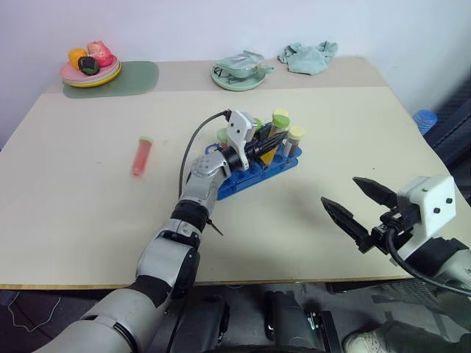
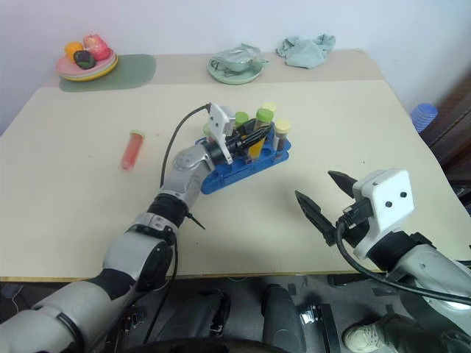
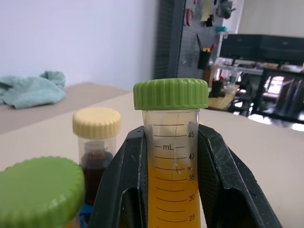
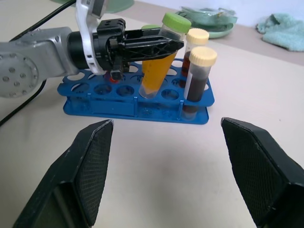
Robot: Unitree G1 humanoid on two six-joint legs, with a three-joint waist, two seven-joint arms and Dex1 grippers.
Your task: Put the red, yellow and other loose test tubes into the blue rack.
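My left gripper (image 4: 175, 44) is shut on the yellow test tube (image 4: 158, 66), which has a green cap (image 3: 171, 93). The tube leans over the blue rack (image 4: 95, 103) at mid-table, its lower end in one of the holes. Two brown tubes with pale-yellow caps (image 4: 197, 71) stand upright at the rack's right end. Another green-capped tube (image 1: 222, 135) stands in the rack by my left wrist. The red tube (image 1: 140, 156) lies on the table, left of the rack. My right gripper (image 1: 340, 190) hovers open near the front right, with nothing between its jaws.
At the back left a plate of fruit (image 1: 70, 73) sits on a green mat (image 1: 140, 77). A pale-green plate (image 1: 221, 76) and a teal cloth (image 1: 307, 55) lie at the back. A blue object (image 1: 425, 119) stands off the right edge.
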